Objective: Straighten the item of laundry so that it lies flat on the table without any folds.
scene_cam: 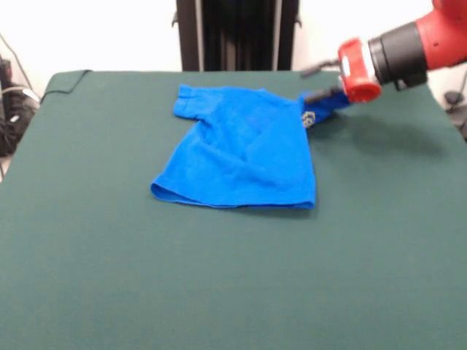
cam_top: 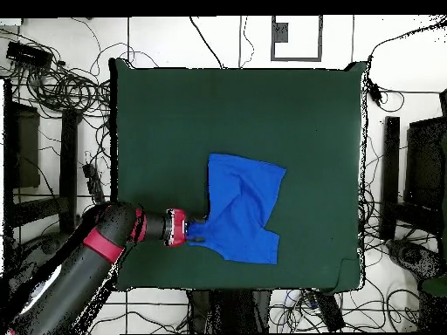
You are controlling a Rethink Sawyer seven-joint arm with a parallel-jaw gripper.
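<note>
Right of centre in the upper front view, the gripper [scene_cam: 321,102] is hovering open over one sleeve of the T-shirt [scene_cam: 241,149], seemingly to draw the rumpled fabric flat across the table [scene_cam: 233,277].

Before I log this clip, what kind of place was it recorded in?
Most likely a robotics lab or test cell: a red and black robot arm reaches over a large table topped with dark green felt-like cloth, which holds only a bright blue T-shirt, with tangled black cables on the floor around it.
</note>
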